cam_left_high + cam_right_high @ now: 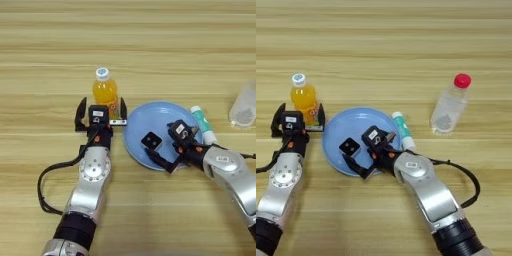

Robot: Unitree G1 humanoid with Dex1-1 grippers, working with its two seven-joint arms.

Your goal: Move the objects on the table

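Orange-drink bottle [106,92] stands upright on the table [45,45], white cap up. Left arm reaches straight forward from the lower edge; left gripper [100,108] sits just short of the bottle, its two black fingers spread wide, one to each side of the bottle's base. The fingers look clear of the bottle, nothing grasped, though contact at the base cannot be ruled out.

Right arm comes in from the lower right, forearm angled toward the left. Right gripper [363,151] lies over the near part of a blue plate [356,122], fingers parted. The small black block [349,146] rests on the plate at the far fingertip, between the fingers or just beside them; whether it is touched cannot be told. It is not clamped.

Green-and-white tube [403,131] lies on the table against the plate's right rim, just beyond the right gripper's wrist. Farther right, well apart, a clear bottle with a red cap [450,104] stands upright. A black cable [47,175] loops beside the left forearm.
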